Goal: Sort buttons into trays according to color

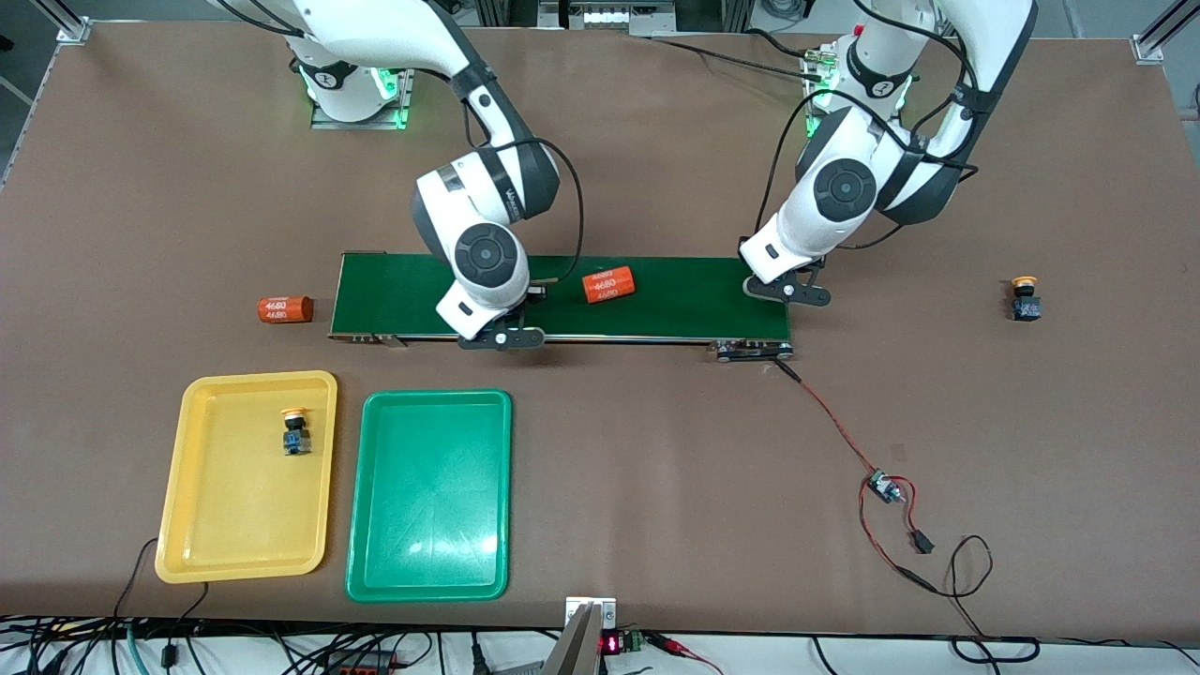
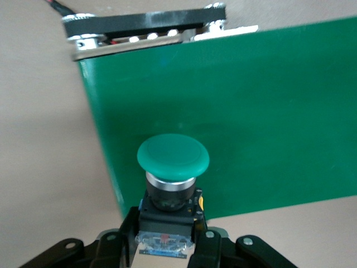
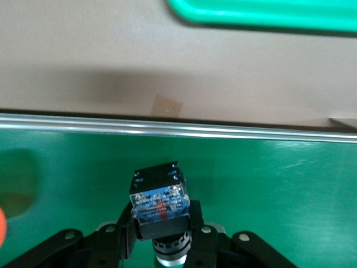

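Note:
My left gripper (image 1: 787, 292) is shut on a green-capped button (image 2: 173, 157) at the conveyor belt's end toward the left arm; its fingers (image 2: 129, 223) clamp the black body. My right gripper (image 1: 502, 337) is shut on a second button (image 3: 159, 202) over the belt's front edge. That button's blue-clear base shows, and a bit of green cap shows below it. A yellow-capped button (image 1: 296, 431) lies in the yellow tray (image 1: 225, 506). Another yellow-capped button (image 1: 1027, 298) stands on the table toward the left arm's end. The green tray (image 1: 431, 506) holds nothing and also shows in the right wrist view (image 3: 268, 11).
The dark-green conveyor belt (image 1: 675, 305) runs across the middle with an orange "4680" cylinder (image 1: 609, 284) on it. A second orange cylinder (image 1: 284, 308) lies on the table off the belt's end toward the right arm. Red-black wires with a small board (image 1: 881, 487) trail from the belt toward the front camera.

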Motion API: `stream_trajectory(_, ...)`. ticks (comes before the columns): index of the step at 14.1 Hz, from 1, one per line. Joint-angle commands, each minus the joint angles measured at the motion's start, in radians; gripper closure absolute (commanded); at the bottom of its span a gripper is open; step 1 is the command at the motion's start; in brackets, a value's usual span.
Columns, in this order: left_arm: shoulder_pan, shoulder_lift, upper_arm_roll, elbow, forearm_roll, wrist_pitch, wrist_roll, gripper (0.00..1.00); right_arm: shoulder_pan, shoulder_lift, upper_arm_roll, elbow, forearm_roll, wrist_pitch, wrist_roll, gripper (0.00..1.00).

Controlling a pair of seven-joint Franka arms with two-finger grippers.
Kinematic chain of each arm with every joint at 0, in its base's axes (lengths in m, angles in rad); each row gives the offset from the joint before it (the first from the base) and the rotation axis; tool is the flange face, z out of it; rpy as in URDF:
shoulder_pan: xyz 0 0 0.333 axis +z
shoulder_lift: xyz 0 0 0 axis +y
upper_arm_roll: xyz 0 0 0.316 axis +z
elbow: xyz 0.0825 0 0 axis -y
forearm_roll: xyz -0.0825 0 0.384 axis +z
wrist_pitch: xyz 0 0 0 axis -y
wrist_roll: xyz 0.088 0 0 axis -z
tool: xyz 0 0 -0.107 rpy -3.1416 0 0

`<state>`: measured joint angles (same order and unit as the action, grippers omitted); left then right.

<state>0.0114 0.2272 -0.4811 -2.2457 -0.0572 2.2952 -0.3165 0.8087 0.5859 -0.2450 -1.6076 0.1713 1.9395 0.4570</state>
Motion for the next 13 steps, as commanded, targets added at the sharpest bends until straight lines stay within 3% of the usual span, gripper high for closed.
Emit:
stream_trajectory(1,-0.011,0.073,-0.001,0.031,-0.11,0.071,-0.009,0.89,-0.051,-0.069,-0.008,0.02,-0.001,-0.037,-0.017,1.0)
stream_trajectory(3,-0.021,0.087,0.001,0.049,-0.205,0.098,-0.007,0.89,-0.091,-0.066,-0.01,0.066,-0.004,-0.044,-0.012,1.0)
stream_trajectory(6,-0.045,0.103,0.001,0.092,-0.211,0.099,-0.003,0.81,-0.176,-0.012,-0.016,0.165,-0.007,-0.03,-0.023,1.0)
stream_trajectory(7,-0.045,0.103,0.001,0.094,-0.205,0.099,0.005,0.48,-0.202,0.017,-0.016,0.202,-0.007,-0.022,-0.027,1.0)
stream_trajectory(8,-0.044,0.098,0.001,0.092,-0.205,0.098,0.011,0.0,-0.221,0.044,-0.016,0.231,-0.009,-0.001,-0.024,1.0)
stream_trajectory(13,-0.008,-0.017,0.01,0.101,-0.201,-0.043,0.007,0.0,-0.287,0.201,-0.016,0.298,-0.01,0.229,-0.067,1.0)
